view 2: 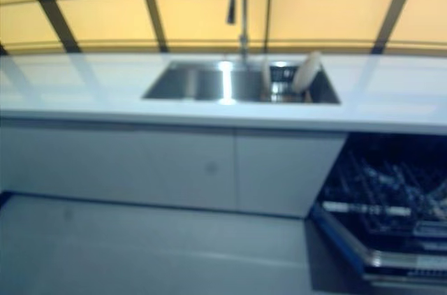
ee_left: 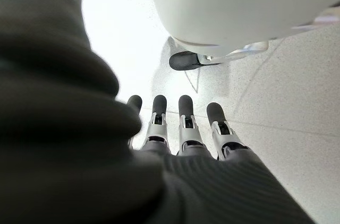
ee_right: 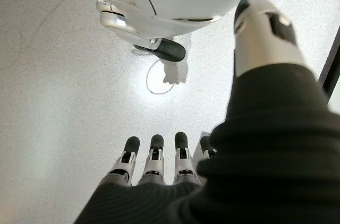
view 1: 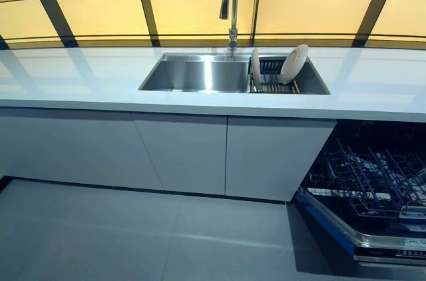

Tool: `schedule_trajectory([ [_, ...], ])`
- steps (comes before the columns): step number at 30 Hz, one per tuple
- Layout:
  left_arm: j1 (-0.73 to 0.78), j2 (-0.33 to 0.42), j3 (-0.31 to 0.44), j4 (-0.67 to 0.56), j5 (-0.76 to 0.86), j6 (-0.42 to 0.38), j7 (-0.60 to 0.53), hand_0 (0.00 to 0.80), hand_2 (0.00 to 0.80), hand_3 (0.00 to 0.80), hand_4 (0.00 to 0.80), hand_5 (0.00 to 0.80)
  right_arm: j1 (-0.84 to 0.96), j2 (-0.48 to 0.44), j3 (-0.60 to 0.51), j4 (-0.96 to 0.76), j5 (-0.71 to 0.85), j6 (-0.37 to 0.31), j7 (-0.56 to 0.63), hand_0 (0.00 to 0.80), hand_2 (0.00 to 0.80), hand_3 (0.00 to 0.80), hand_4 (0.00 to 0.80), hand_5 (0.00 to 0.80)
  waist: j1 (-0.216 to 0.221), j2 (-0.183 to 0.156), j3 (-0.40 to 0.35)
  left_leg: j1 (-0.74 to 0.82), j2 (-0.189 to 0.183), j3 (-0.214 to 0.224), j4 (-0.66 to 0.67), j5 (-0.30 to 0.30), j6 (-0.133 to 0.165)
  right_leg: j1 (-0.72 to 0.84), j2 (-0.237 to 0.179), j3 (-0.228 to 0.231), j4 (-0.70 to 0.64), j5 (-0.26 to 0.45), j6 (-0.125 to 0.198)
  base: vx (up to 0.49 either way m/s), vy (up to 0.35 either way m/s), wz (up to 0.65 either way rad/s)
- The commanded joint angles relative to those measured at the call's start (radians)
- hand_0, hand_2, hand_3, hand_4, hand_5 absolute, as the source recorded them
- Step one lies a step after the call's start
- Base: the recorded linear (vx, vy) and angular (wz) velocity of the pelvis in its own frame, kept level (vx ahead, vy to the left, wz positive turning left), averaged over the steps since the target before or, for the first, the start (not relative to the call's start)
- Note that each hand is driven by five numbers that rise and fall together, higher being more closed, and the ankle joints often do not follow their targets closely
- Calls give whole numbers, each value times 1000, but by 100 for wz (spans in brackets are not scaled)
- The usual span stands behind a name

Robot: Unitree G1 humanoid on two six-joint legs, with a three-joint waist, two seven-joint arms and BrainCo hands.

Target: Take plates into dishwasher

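Observation:
Two white plates stand in the dark wire rack [view 1: 274, 80] at the right end of the steel sink [view 1: 196, 73]: a large one [view 1: 293, 63] leaning to the right and a second one [view 1: 255, 68] seen edge-on beside it. The dishwasher [view 1: 373, 191] stands open at the lower right, its wire rack [view 1: 369, 174] pulled out over the lowered door. Neither hand shows in the eye views. My left hand [ee_left: 183, 128] and my right hand [ee_right: 154, 163] hang over the pale floor with fingers straight, holding nothing.
A tall chrome tap [view 1: 230, 1] rises behind the sink. The white countertop [view 1: 80, 78] runs the whole width, with grey cabinet doors [view 1: 180, 154] below. Grey floor [view 1: 133, 234] lies in front of the cabinets.

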Motion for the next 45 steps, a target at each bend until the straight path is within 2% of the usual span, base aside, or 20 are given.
schedule_trajectory([
  [1,-82,-12,-30,77,20,-10,6,0,0,0,0,0,-39,-20,23,20,-30,-13,-22,0,0,0,0,0,2,-16,27,53,-62,15,0,-121,73,27,26,-23,29,-78,25,0,0,0],
  [11,-80,-15,-29,87,29,-10,14,0,0,0,0,0,-49,-11,29,23,-32,-13,-19,0,0,0,0,0,3,-18,25,49,-62,14,0,-120,76,19,28,-19,40,-81,23,-27,-5,-1],
  [18,-90,-13,-18,93,35,-23,24,0,0,0,0,0,-55,-4,24,26,-9,-9,-27,0,0,0,0,0,3,-21,27,76,-63,-10,2,-116,80,27,40,-4,83,-114,1,-6,-89,0],
  [20,-90,-15,-15,86,27,-34,36,0,0,0,0,0,-59,-6,25,24,-11,-4,-27,0,0,0,0,0,4,-27,29,67,-61,-9,46,-132,75,31,38,-2,89,-119,-8,10,-108,0],
  [23,-98,-16,4,61,-19,-51,65,0,0,0,0,0,-75,-21,32,14,-29,11,-15,0,0,0,0,0,12,-49,52,-8,-47,13,248,-165,62,25,25,1,119,-126,-32,-24,-143,-5],
  [25,-97,-16,20,46,-56,-67,80,0,0,0,0,0,-80,-33,46,8,-38,14,0,0,0,0,0,0,22,-64,80,-140,-12,23,515,-115,52,18,29,3,145,-130,-64,-80,-211,-27],
  [26,-93,-19,30,45,-77,-82,89,0,0,0,0,0,-79,-39,51,8,-35,10,4,0,0,0,0,0,28,-58,99,-237,-2,6,680,-81,49,9,43,4,175,-137,-83,-98,-197,-32],
  [27,-85,-21,46,46,-102,-84,95,0,0,0,0,0,-75,-45,51,6,-39,11,7,0,0,0,0,0,31,-47,120,-332,-4,-27,794,-29,39,3,61,7,209,-147,-101,-75,-139,-16],
  [28,-79,-23,54,51,-119,-80,98,0,0,0,0,0,-72,-48,50,4,-38,15,5,0,0,0,0,0,35,-41,136,-372,-26,-42,800,-3,29,5,66,11,226,-150,-102,-18,-67,-6],
  [29,-69,-27,63,63,-135,-81,103,0,0,0,0,0,-71,-49,48,8,-31,13,0,0,0,0,0,0,38,-34,151,-397,-52,-57,739,31,12,9,72,18,240,-150,-94,63,-15,-2],
  [31,-48,-23,75,88,-143,-83,98,0,0,0,0,0,-70,-49,34,29,-31,-5,10,0,0,0,0,0,37,-33,162,-345,-52,-27,422,118,-20,30,72,11,242,-156,-77,192,12,-13],
  [32,-36,-22,81,95,-141,-78,97,0,0,0,0,0,-67,-47,26,34,-29,-10,15,0,0,0,0,0,36,-25,163,-326,-65,-53,247,184,-44,47,77,2,234,-153,-66,256,55,-24],
  [34,-13,-29,93,102,-150,-73,107,0,0,0,0,0,-61,-45,21,39,-15,-14,14,0,0,0,0,0,44,-14,158,-297,-82,-142,36,232,-57,80,91,30,222,-156,-53,363,112,-19],
  [35,0,-37,108,104,-157,-67,108,0,0,0,0,0,-52,-45,5,44,-13,-11,11,0,0,0,0,0,45,-11,147,-282,-88,-142,18,200,-45,101,92,55,219,-173,-47,377,123,-16],
  [36,1,-38,111,105,-159,-67,109,0,0,0,0,0,-52,-45,3,45,-15,-10,11,0,0,0,0,0,45,-12,145,-277,-87,-134,17,187,-41,103,90,59,219,-176,-45,401,134,-25],
  [37,4,-41,118,108,-167,-66,109,0,0,0,0,0,-45,-43,-5,49,-28,-7,14,0,0,0,0,0,40,-10,130,-262,-85,-115,11,162,-32,115,87,71,215,-184,-39,337,123,-39],
  [39,5,-41,119,115,-173,-78,105,0,0,0,0,0,-32,-41,-18,54,-36,2,19,0,0,0,0,0,37,-11,112,-253,-90,-126,56,135,-16,135,74,83,225,-207,-41,470,159,-44],
  [40,4,-34,113,113,-166,-87,103,0,0,0,0,0,-21,-35,-24,53,-50,0,20,0,0,0,0,0,36,-13,103,-252,-91,-121,81,105,-6,145,64,69,246,-237,-43,460,117,-26],
  [42,3,-21,105,105,-128,-92,97,0,0,0,0,0,-13,-27,-26,42,-83,-5,25,0,0,0,0,0,40,-20,93,-259,-97,-102,115,58,3,158,49,45,253,-245,-34,337,59,-8],
  [45,-20,-1,87,88,-124,-111,95,0,0,0,0,0,-27,-24,5,27,-66,-30,33,0,0,0,0,0,51,-28,90,-282,-96,-86,131,45,9,159,43,30,235,-249,-33,176,3,-5],
])
